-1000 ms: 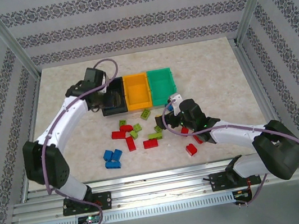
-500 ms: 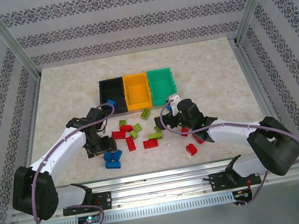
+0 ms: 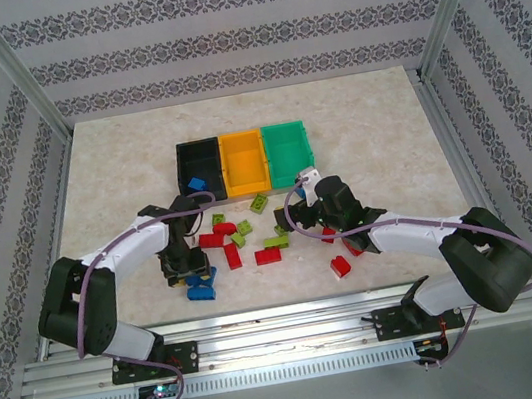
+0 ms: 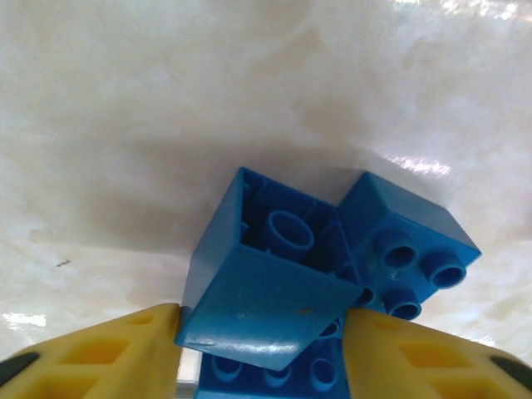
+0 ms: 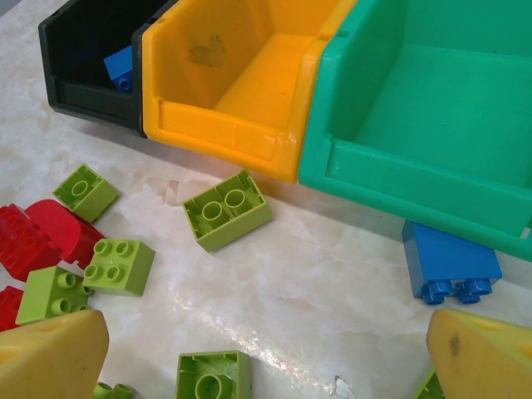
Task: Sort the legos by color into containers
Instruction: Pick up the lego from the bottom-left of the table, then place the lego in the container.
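I get bright, even overhead light. My left wrist view is soft, with glare on the table (image 4: 125,100) at one o'clock and shadow around the blue brick (image 4: 266,299).

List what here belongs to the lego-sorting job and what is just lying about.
Job:
blue legos
lime green legos
red legos
black bin
orange-yellow bin
green bin

Just surroundings:
marbled tabletop
patterned walls
aluminium frame
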